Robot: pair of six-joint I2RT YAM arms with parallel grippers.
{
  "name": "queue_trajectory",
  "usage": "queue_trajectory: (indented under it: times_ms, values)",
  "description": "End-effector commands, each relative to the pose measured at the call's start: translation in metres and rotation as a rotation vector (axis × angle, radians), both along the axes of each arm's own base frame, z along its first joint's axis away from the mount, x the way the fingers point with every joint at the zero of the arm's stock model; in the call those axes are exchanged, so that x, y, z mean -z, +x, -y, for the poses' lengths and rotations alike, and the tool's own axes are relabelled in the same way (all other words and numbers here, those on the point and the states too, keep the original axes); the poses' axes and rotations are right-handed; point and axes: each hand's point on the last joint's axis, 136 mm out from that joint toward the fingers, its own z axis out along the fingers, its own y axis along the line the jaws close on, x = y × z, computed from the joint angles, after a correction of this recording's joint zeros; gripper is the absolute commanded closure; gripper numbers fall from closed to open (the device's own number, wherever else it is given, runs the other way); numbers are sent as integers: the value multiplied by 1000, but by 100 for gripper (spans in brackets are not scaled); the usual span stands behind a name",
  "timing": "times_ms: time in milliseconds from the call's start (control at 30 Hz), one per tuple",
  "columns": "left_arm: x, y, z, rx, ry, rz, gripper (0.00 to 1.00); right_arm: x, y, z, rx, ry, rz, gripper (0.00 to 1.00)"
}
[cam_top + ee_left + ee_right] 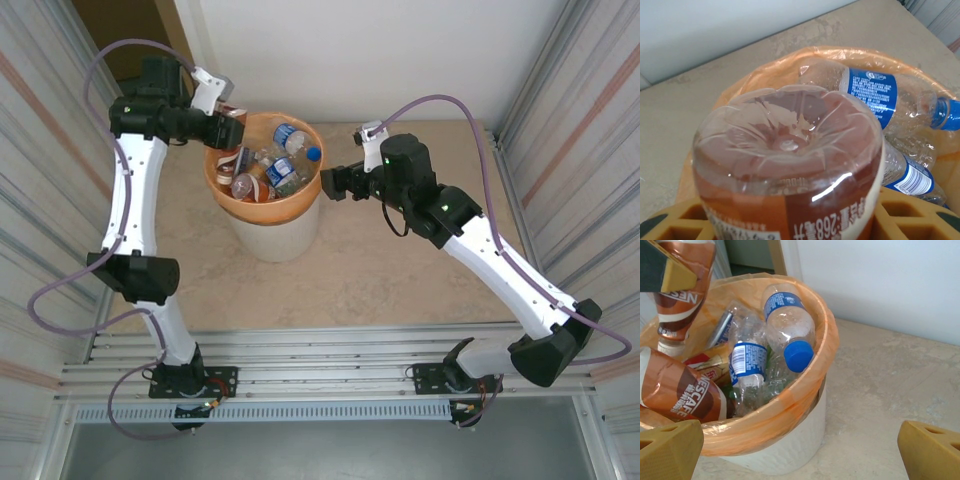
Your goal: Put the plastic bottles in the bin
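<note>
My left gripper (228, 128) is shut on a clear plastic bottle with a brown label (234, 118), held over the left rim of the bin (268, 212). In the left wrist view the bottle's ribbed base (790, 145) faces the camera between the yellow fingers (682, 220). The right wrist view shows this bottle (685, 295) hanging neck down over the bin's orange-lined rim (790, 395). Several bottles lie inside, among them a blue-capped, blue-labelled one (787, 315) and a brown-labelled one (685, 392). My right gripper (330, 183) stands open, with nothing in it, just right of the bin.
The off-white bin wall (270, 238) stands on a beige tabletop (400, 270). Corrugated metal walls (45, 150) close in both sides, and a white wall (400, 50) runs along the back. An aluminium rail frame (330, 375) carries both arm bases at the near edge.
</note>
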Motion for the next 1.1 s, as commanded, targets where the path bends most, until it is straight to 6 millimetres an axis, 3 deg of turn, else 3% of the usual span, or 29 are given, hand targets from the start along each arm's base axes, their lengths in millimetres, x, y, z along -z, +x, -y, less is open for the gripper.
queue_trajectory:
  times_ms: [0,100,200,467,533,633,800,1067]
  values:
    - [1,-6,4,29,-2,-20,82,7,4,4,23,2,-20,2]
    - [4,-6,11,45,3,-30,71,7,5,4,25,1,-21,2]
    - [3,-6,14,49,8,-31,52,7,5,5,27,2,-20,2]
    - [-9,-5,15,30,-10,-5,25,6,5,4,24,7,-17,2]
    - [-13,-6,15,30,-14,4,22,6,4,5,24,8,-17,2]
    - [-16,-7,16,32,-22,12,22,7,5,5,23,7,-18,2]
    - [-16,-5,16,23,-31,12,32,7,4,5,21,9,-20,2]
    - [0,0,21,23,-41,-30,58,10,4,7,26,11,-25,2]
